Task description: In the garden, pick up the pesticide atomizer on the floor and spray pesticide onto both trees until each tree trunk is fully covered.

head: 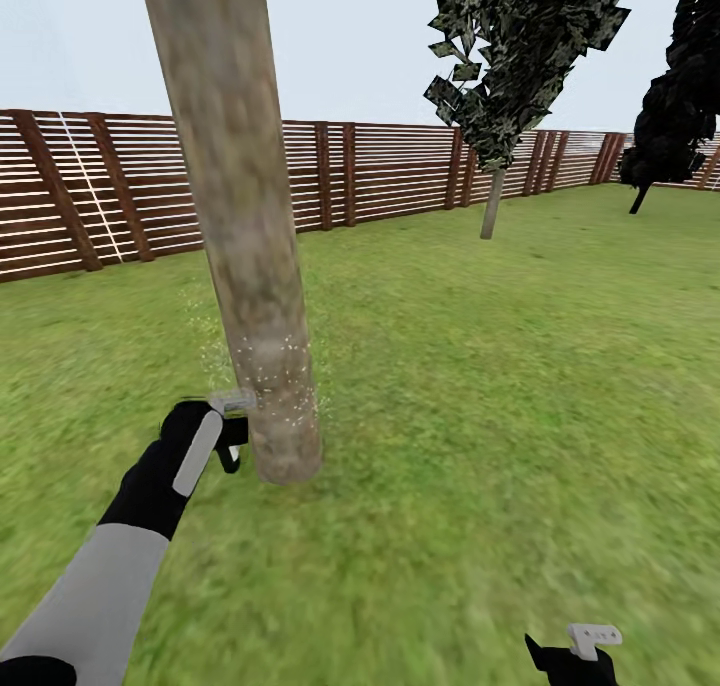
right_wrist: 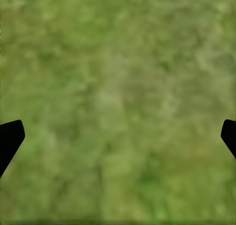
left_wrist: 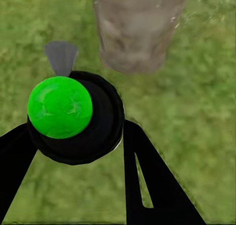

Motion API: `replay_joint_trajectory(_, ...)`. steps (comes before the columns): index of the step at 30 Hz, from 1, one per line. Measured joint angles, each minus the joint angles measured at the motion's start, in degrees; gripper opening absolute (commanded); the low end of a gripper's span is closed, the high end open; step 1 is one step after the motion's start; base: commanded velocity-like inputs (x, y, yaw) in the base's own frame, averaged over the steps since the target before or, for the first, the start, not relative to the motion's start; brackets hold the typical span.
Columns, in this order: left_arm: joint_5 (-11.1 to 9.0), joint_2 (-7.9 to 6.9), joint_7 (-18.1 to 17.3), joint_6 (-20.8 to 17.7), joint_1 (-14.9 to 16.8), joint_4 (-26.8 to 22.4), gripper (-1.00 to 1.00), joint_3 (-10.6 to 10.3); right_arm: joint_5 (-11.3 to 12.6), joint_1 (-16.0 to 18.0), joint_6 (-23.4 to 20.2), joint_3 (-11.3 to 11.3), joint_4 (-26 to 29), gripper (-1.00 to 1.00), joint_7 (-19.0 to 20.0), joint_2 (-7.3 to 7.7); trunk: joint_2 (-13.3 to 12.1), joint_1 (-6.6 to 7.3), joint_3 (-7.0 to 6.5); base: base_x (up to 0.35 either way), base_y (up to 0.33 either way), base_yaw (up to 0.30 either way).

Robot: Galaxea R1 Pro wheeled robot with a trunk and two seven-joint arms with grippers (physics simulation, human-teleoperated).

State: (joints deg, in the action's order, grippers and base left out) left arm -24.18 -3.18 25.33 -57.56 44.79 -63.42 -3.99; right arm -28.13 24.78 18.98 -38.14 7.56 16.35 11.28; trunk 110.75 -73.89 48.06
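My left gripper is shut on the pesticide atomizer, held low against the near tree trunk. In the left wrist view the atomizer is a black round body with a bright green top and a grey nozzle, sitting between the black fingers and facing the trunk's base. Whitish pesticide specks dot the lower trunk and the air beside it. The second tree stands farther back on the right. My right gripper hangs open over bare grass.
A brown slat fence runs along the back of the lawn. A black-leaved tree stands at the far right. Open grass stretches between the near trunk and the second tree.
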Motion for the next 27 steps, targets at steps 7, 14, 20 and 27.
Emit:
replay_joint_trajectory(7, -0.2, -0.02, 0.0, 7.2, -10.6, 3.2, -1.0, -10.8, 0.0, 0.0, -0.1, 0.0, 0.0, 1.0, 0.0, -0.08, 0.0, 0.0, 0.0, -0.218, 0.0, 0.0)
replay_joint_trajectory(14, 0.2, -0.21, -8.7, 28.8, -12.2, 20.5, -1.0, -35.8, -0.1, 0.0, -0.1, 0.1, -0.1, 1.0, 0.2, 0.01, 0.0, 0.0, 0.0, -0.326, 0.0, 0.0)
replay_joint_trajectory(20, 15.3, -1.52, -40.8, 46.7, -12.3, 32.5, -1.0, -38.3, -11.1, 0.1, -0.1, 4.9, 4.5, 1.0, 0.6, -6.58, 0.0, 0.0, 0.0, -0.192, 0.0, 0.0)
replay_joint_trajectory(27, 17.5, -1.19, -55.4, 58.6, -12.1, 41.3, -1.0, -38.4, -15.6, 1.0, -1.9, 16.3, 23.2, 1.0, 29.0, -13.94, 0.0, 0.0, -0.01, -0.004, 0.0, 0.0)
